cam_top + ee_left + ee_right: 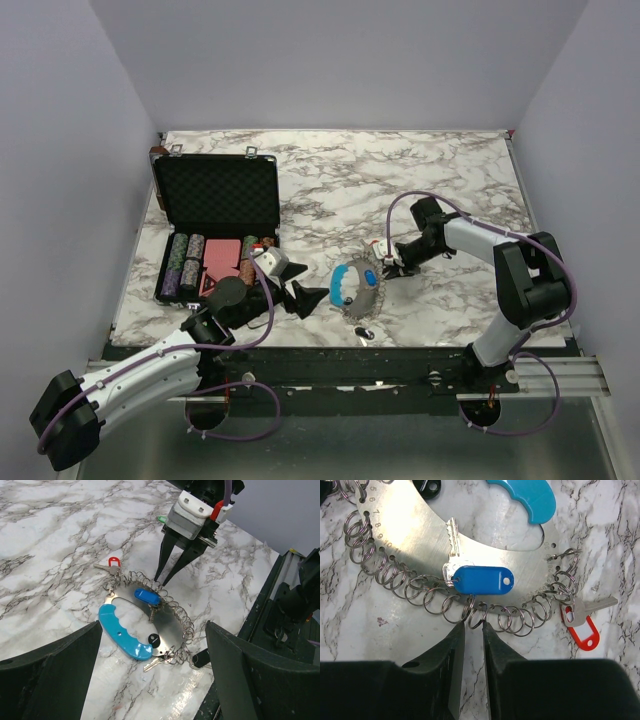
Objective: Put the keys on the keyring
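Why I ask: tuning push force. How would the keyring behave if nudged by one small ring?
The keyring looks like a flat, stiff metal plate, so it would probably slide on the marble table, not bend. Its small rings hang loosely through edge holes, so a nudged one would likely swivel first.

The keyring (405, 535) is a flat metal crescent with a bright blue grip and many small wire rings on its outer edge. It lies flat on the marble table (350, 630). A blue-tagged key (482, 580) rests on it, and a red-tagged key (582, 625) hangs at one end.
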